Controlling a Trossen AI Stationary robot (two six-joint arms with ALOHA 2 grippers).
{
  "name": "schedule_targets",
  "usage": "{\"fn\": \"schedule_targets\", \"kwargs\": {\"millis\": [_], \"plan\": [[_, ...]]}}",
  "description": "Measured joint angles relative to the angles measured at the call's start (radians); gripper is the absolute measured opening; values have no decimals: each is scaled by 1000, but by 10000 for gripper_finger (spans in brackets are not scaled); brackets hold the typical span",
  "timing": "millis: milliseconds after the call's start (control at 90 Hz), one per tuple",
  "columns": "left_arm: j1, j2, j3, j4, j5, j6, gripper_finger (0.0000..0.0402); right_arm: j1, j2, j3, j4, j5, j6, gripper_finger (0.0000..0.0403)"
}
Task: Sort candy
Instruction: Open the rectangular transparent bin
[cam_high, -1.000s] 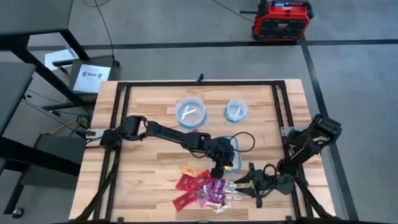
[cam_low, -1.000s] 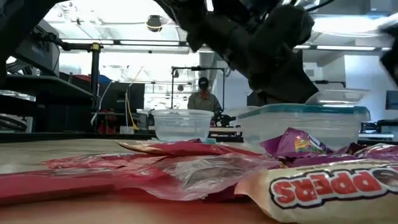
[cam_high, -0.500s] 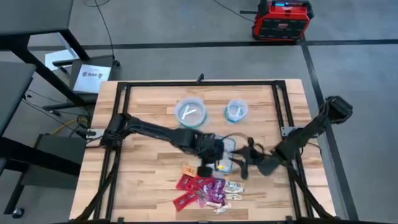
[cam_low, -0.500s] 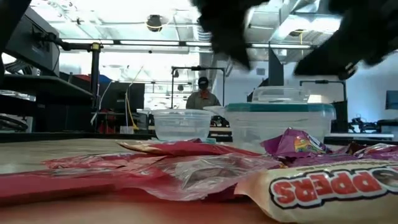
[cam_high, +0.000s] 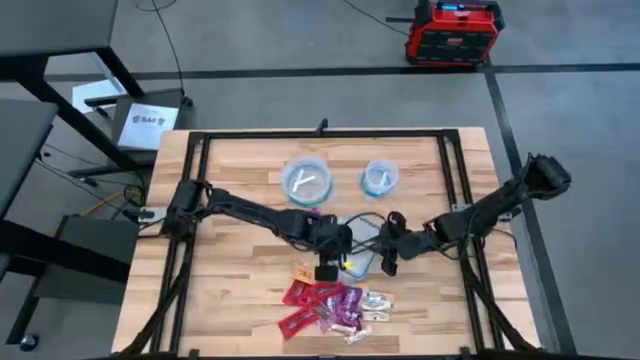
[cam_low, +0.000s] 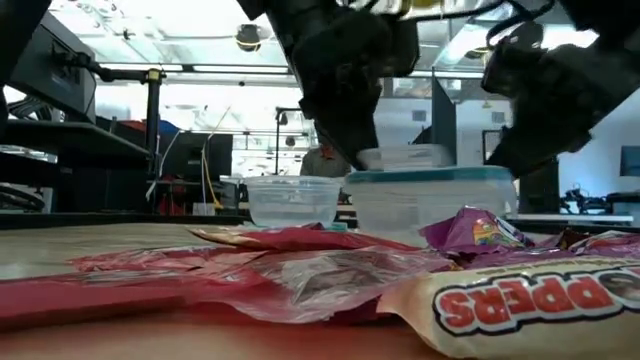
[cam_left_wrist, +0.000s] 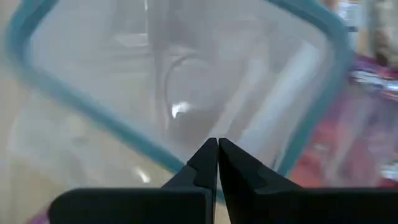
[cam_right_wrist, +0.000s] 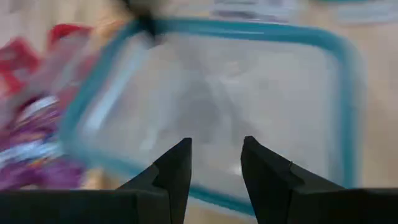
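The candy (cam_high: 335, 308) is sitting in one loose pile at the lower middle of the high view, and we can't get an exact count because the wrappers overlap, but we make out roughly four red ones, about three purple ones, one orange one (cam_high: 303, 272) at the pile's upper left edge and a few whitish-silver ones on the right side. In the low view the same pile fills the foreground, with a red wrapper (cam_low: 300, 238) and a purple one (cam_low: 478, 228) easy to pick out. We count two clear round bowls in the upper middle of the high view, a bigger one (cam_high: 308, 182) and a smaller one (cam_high: 380, 177), each with something pale inside, plus one clear rectangular tub (cam_high: 366, 248) with a teal rim just above the pile. The left gripper (cam_high: 327, 268) hangs at the tub's left edge right above the candy, and its wrist view shows the fingers (cam_left_wrist: 205, 165) pressed together with nothing between them. The right gripper (cam_high: 388, 262) is at the tub's right edge, its fingers (cam_right_wrist: 177, 168) spread apart over the tub and holding nothing.
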Motion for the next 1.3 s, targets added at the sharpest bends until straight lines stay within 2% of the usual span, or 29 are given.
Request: {"fn": "schedule_targets", "kwargs": {"millis": [189, 389, 544, 633, 756, 933, 1044, 1167, 1300], "plan": [[63, 8, 28, 60, -19, 55, 0, 43, -19, 7, 16, 0, -56, 123], [49, -6, 122, 9, -11, 103, 0, 103, -138, 35, -32, 14, -60, 123], [15, -6, 163, -35, -10, 131, 0, 243, -171, 37, -25, 98, 87, 123], [-3, -6, 162, -45, -6, 144, 0, 336, -133, 37, -23, 145, 209, 123], [-9, 1, 161, -39, 50, 162, 0, 410, -42, 37, 14, 148, 353, 123], [10, 50, 159, 19, 85, 180, 0, 369, 123, 37, 132, 154, 340, 123], [20, 71, 159, 23, 85, 171, 0, 330, 175, 37, 137, 155, 310, 123], [19, 80, 163, 45, 84, 172, 0, 304, 149, 37, 52, 169, 308, 123], [17, 82, 160, 36, 84, 189, 0, 300, 51, 38, -107, 282, 288, 123]]}}
